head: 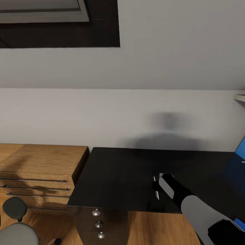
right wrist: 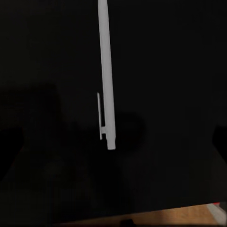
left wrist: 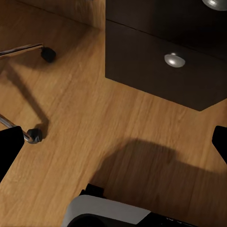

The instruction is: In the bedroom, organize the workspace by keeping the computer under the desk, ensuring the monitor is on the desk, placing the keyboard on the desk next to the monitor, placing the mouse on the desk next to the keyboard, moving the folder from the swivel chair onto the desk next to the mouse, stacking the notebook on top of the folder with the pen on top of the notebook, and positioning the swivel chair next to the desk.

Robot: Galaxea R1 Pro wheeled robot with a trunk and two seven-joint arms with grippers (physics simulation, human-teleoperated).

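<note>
Right wrist view: the right end effector (right wrist: 113, 142) hangs above the black tabletop (right wrist: 170, 71) with its fingers spread wide, the dark tips at the two sides of the picture and nothing between them but the pen (right wrist: 107, 75). The pen lies flat on the tabletop directly below the end effector, untouched, its clip end nearest the camera and its long axis running straight away from the wrist, crosswise to the line between the fingertips. In my judgement the end effector is poised this way so that closing would pinch the thin barrel across its width. In the head view the right end effector (head: 160, 183) sits just beside the pen (head: 156, 189), near the tabletop's front edge. The left end effector (left wrist: 113, 142) is likewise spread wide, empty, over the wood floor (left wrist: 71, 94) beside the drawers (left wrist: 156, 71) and a swivel chair (left wrist: 34, 135) castor.
</note>
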